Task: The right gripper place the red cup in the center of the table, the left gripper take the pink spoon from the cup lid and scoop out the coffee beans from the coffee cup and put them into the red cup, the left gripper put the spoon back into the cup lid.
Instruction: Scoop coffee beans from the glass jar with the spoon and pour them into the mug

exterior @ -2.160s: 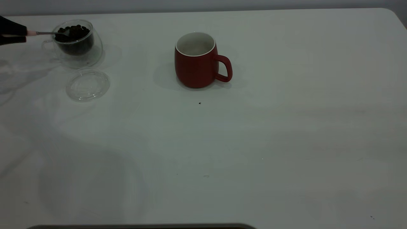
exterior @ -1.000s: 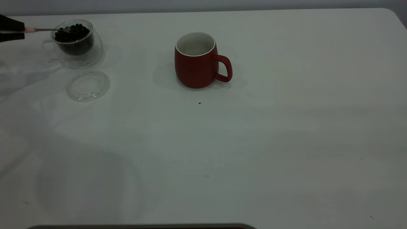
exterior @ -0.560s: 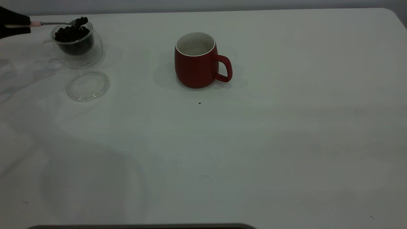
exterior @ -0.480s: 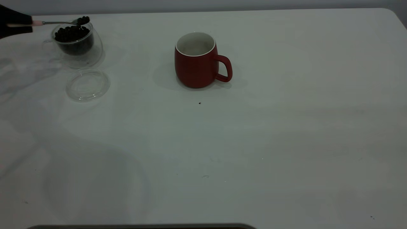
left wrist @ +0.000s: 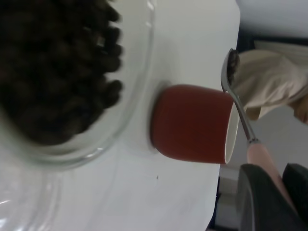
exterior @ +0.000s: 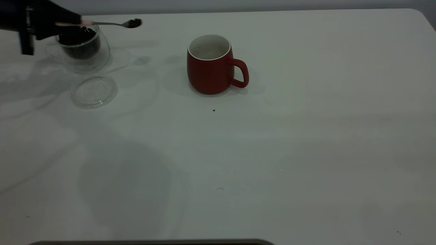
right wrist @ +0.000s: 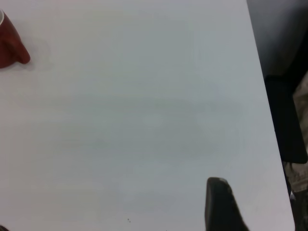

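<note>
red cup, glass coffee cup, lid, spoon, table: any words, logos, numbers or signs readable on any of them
None can be read.
red cup: plain, no print on the side shown.
coffee cup and cup lid: clear, unmarked.
pink spoon, held by the left gripper: no mark visible.
table: only tiny dark specks.

A plain grey wall (exterior: 218,5) runs behind; dim light, perhaps overhead, casts soft shadows.

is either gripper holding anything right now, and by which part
The left gripper holds the pink spoon by its pink handle end, beans in the bowl. The right gripper holds nothing that can be seen.
</note>
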